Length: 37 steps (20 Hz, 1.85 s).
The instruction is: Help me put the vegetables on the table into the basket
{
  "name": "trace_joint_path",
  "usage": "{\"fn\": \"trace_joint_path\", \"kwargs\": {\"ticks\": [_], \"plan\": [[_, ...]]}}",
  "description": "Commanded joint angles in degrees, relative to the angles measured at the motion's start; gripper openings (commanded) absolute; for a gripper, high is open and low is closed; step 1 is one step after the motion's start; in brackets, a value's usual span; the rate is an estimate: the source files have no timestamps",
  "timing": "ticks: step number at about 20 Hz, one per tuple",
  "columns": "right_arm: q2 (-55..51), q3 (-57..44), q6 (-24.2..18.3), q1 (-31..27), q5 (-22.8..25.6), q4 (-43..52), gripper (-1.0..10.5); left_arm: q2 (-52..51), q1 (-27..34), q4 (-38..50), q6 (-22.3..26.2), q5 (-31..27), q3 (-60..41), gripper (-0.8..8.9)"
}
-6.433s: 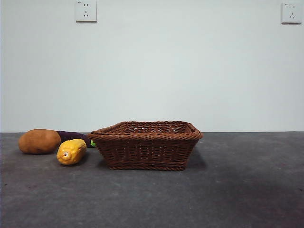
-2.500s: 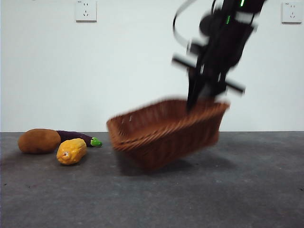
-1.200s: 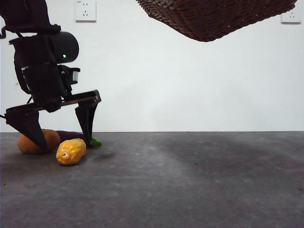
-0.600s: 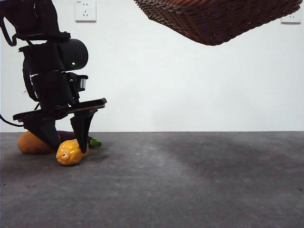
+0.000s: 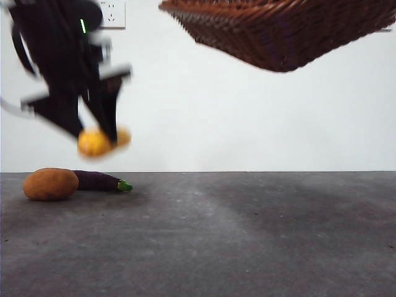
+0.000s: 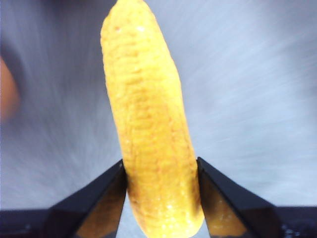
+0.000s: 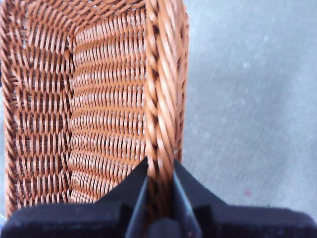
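table [image 5: 260, 235]: bare from the eggplant's tip rightward, open for passage | far left: potato [image 5: 51, 184] and eggplant [image 5: 99, 180] lie touching, blocking that strip | above them: left gripper [image 5: 96, 133] with corn cob [image 5: 102, 141] fills the air | upper right: basket [image 5: 291, 31] hangs tilted, table beneath unobstructed

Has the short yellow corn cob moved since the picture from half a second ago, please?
Yes. The short yellow corn cob has gone up, off the dark grey table, clamped in the left gripper; it now hangs above the dark purple eggplant.
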Motion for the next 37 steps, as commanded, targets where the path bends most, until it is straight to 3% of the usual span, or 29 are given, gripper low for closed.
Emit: {"fn": "trace_joint_path", "kwargs": {"ticks": [1, 6, 7, 9, 13, 16, 19, 26, 27, 29, 37], "plan": [[2.5, -0.3, 1.8, 0.1, -0.4, 0.9, -0.1, -9.9, -0.9, -0.7, 6.1, 2.1, 0.1, -0.06], [9.3, -0.5, 3.4, 0.2, -4.0, 1.6, -0.1, -30.4, -7.1, -7.4, 15.1, 2.9, 0.1, -0.06], [10.5, -0.5, 3.4, 0.4, -6.1, 1.8, -0.1, -33.0, -9.2, -8.0, 16.4, 3.8, 0.1, -0.06], [12.5, -0.5, 4.3, 2.6, -5.7, 2.7, -0.1, -35.5, -14.1, -8.5, 19.2, 3.7, 0.1, -0.06], [15.8, -0.5, 5.4, 8.6, -5.2, 4.3, -0.1, -30.5, -24.1, -10.3, 25.0, 2.8, 0.0, -0.06], [16.6, -0.5, 7.6, 12.5, -5.2, 7.5, -0.1, -21.9, -28.4, -11.0, 30.0, 2.8, 0.0, -0.06], [16.5, -0.5, 7.9, 12.4, -3.9, 7.4, -0.1, -13.6, -29.2, -12.4, 32.8, 0.9, 0.0, -0.06], [16.5, -0.5, 7.7, 12.4, -2.6, 7.5, -0.1, -8.5, -29.3, -11.1, 32.6, 2.1, 0.0, 0.26], [16.5, -0.5, 7.8, 12.4, -2.6, 7.6, -0.1, -8.5, -29.4, -10.8, 32.0, 2.5, 0.0, 1.42], [16.5, -0.5, 7.7, 12.4, -2.6, 7.6, -0.1, -8.5, -29.3, -9.6, 30.1, 3.6, 0.0, 4.66], [16.5, -0.5, 7.8, 12.4, -2.6, 7.4, -0.1, -9.4, -28.7, -10.8, 26.1, 3.5, 2.3, 4.92]]}}
